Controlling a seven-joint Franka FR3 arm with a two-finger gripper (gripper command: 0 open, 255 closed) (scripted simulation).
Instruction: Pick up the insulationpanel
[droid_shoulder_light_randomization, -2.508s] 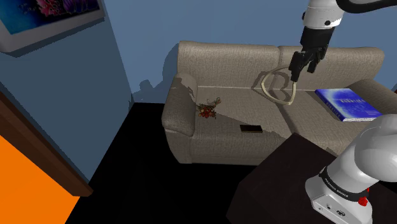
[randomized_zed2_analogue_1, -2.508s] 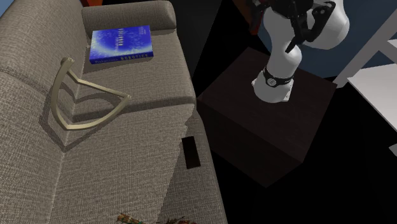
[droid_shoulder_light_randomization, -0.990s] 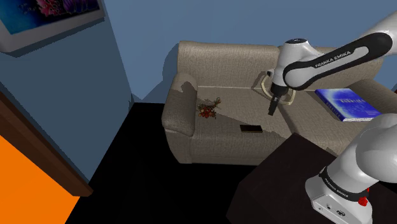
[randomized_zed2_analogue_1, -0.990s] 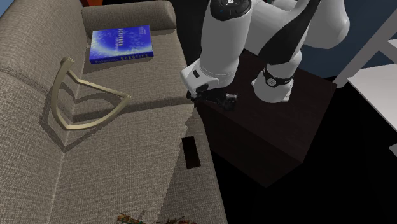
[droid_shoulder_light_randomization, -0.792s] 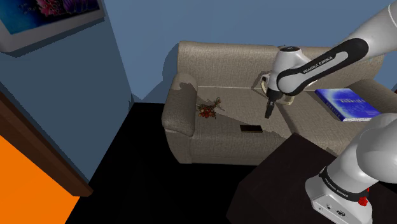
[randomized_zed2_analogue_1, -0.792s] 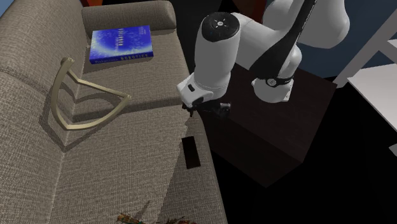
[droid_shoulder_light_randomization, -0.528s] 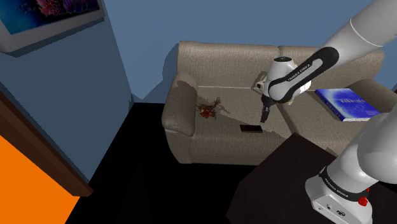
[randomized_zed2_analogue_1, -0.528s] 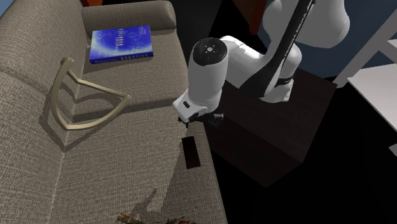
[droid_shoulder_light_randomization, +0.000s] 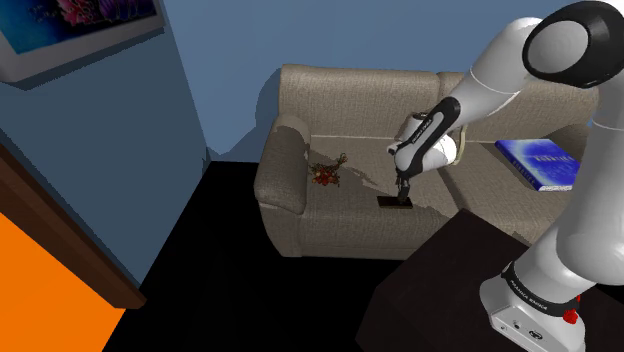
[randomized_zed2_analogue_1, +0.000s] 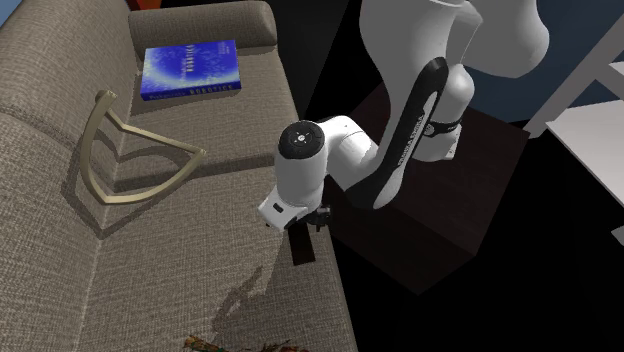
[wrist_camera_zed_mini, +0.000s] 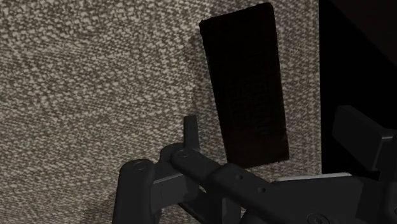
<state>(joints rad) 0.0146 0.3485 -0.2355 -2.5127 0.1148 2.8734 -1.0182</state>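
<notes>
The insulation panel (droid_shoulder_light_randomization: 392, 203) is a small flat black rectangle lying at the front edge of the beige sofa's seat (droid_shoulder_light_randomization: 345, 195). In the second exterior view the panel (randomized_zed2_analogue_1: 301, 248) pokes out just below the white wrist. My gripper (droid_shoulder_light_randomization: 403, 193) points straight down and hovers right over it. In the wrist view the panel (wrist_camera_zed_mini: 245, 83) lies on the woven fabric between the two fingers. The thin finger (wrist_camera_zed_mini: 189, 131) and the blocky one (wrist_camera_zed_mini: 361, 136) stand apart on either side of it, so the gripper (wrist_camera_zed_mini: 273, 135) is open and not holding it.
A curved beige frame (randomized_zed2_analogue_1: 130, 165) and a blue book (randomized_zed2_analogue_1: 190, 68) lie further along the sofa. A reddish dried bunch (droid_shoulder_light_randomization: 326, 173) sits near the armrest (droid_shoulder_light_randomization: 282, 165). The dark stand (randomized_zed2_analogue_1: 430, 210) is close beside the sofa front. Black area covers the floor.
The arm swung down from above the dark stand to the seat's front edge. The gripper lowered onto the spot over the black panel.
</notes>
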